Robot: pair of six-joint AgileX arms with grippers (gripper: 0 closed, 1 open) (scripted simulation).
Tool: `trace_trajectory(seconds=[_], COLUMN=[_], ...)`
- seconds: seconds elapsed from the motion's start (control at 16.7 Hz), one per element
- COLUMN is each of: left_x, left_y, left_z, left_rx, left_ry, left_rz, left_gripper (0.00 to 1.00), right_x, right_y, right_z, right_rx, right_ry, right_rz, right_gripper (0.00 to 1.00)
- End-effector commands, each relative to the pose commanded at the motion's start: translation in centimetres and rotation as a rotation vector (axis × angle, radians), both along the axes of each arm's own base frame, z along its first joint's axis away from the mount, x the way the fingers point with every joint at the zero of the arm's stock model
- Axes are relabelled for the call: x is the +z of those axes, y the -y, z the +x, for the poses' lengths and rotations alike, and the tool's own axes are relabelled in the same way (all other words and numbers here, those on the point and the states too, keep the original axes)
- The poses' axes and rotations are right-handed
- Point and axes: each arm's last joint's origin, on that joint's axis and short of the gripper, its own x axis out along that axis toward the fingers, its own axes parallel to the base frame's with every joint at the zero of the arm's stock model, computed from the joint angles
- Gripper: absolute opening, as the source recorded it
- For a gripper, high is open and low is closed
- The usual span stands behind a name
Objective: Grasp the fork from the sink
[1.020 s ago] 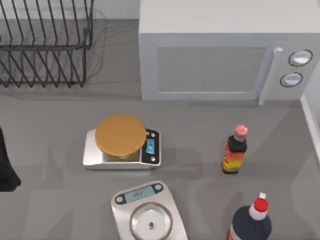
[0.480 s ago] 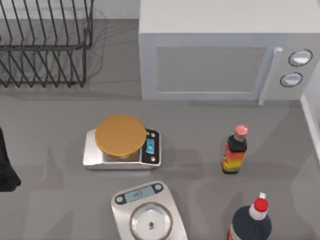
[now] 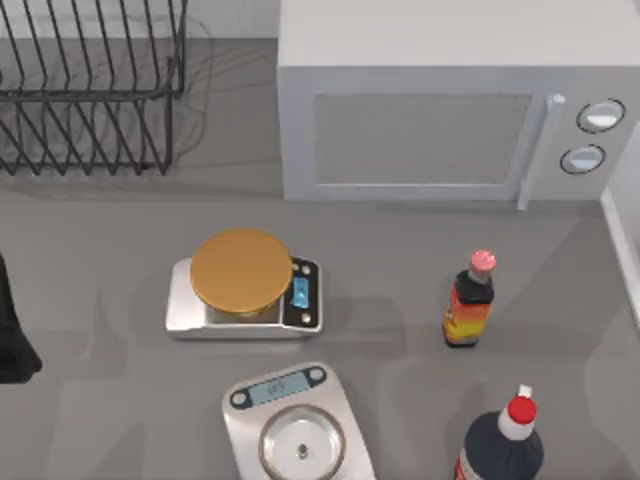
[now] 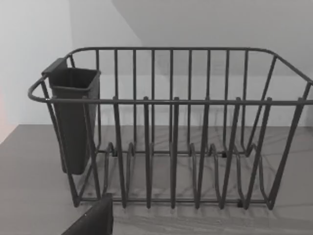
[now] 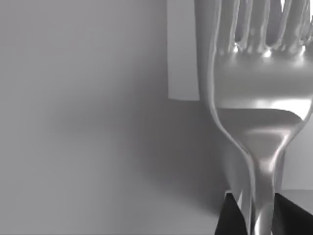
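A flat grey desk point(image 3: 100, 330) is shown from above, with a pale wall behind it. At the back left a black wire dish rack point(image 3: 90, 90) is placed; a white microwave point(image 3: 450, 110) with two round knobs is set at the back right.

Compared with the earlier top views, no object on the desk is displaced; only the faint shadows on the surface are slightly shifted.

Counted items:
- Two kitchen scales: one with an orange round platter point(image 3: 242, 270), at the centre; one with a steel bowl-shaped pan point(image 3: 300, 440), at the front edge.
- Two bottles: a small sauce bottle with a pink cap point(image 3: 470, 300), right of centre; a dark bottle with a red cap point(image 3: 500, 445), at the front right.
- One dish rack, carrying one dark cutlery cup point(image 4: 73, 117) hooked on its end, as seen in the left wrist view.
- One microwave.

A dark part of the left arm point(image 3: 12, 330) is visible at the left edge of the desk. The state of the left end effector cannot be told.

In the right wrist view, the fork point(image 5: 259, 98) is held upright, tines away from the camera. Its shiny handle is clamped between the two dark fingers point(image 5: 230, 215) of the right end effector point(image 5: 259, 220), which is closed on it.
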Motion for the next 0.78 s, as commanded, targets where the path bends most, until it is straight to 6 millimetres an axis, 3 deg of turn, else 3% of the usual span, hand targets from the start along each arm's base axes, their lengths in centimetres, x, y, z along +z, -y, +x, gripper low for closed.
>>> trace_trajectory(seconds=[0.12,0.24,0.6,0.78], left_x=[0.0,0.0,0.0,0.0], left_y=[0.0,0.0,0.0,0.0], left_z=[0.0,0.0,0.0,0.0], left_rx=[0.000,0.000,0.000,0.000], left_ry=[0.000,0.000,0.000,0.000], left_rz=[0.000,0.000,0.000,0.000], left_gripper=[1.00,1.00,1.00,1.00], right_x=[0.5,2.3,11.5,14.7], right_y=[0.1,0.2,0.2,0.0], right_z=[0.2,0.6,0.4,0.0], right_rx=[0.000,0.000,0.000,0.000], right_ry=[0.002,0.007,-0.020,-0.002], right_rz=[-0.001,-0.002,0.006,0.001], right_gripper=[0.00,0.00,0.00,0.00])
